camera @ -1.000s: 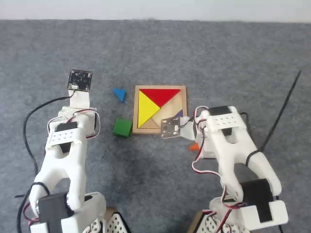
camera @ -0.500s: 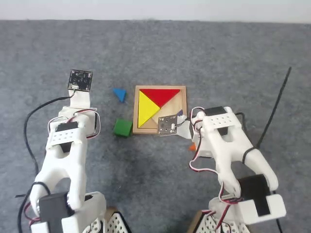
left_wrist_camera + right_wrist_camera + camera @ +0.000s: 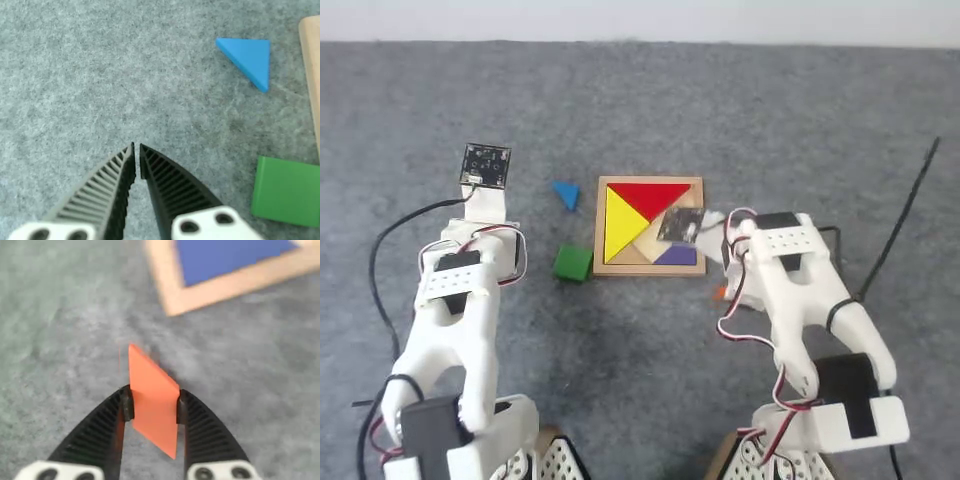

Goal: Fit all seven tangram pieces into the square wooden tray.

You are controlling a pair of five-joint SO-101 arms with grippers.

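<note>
The right gripper (image 3: 153,397) pinches the thin orange parallelogram piece (image 3: 150,377) by two opposite edges, close to the grey felt table (image 3: 60,315) and just outside the near right corner of the square wooden tray (image 3: 220,285). In the tray lie a large red triangle (image 3: 648,197), a large yellow triangle (image 3: 618,222) and a purple triangle (image 3: 676,256). Bare wood shows between the yellow and purple ones.

To do this step well, I think the arm should lift the piece over the rim, lay it flat and match its slanted sides to the gap before letting go.

The left gripper (image 3: 136,148), pressed together, hangs over the table near the small blue triangle (image 3: 247,54) and the green square piece (image 3: 285,192).
</note>
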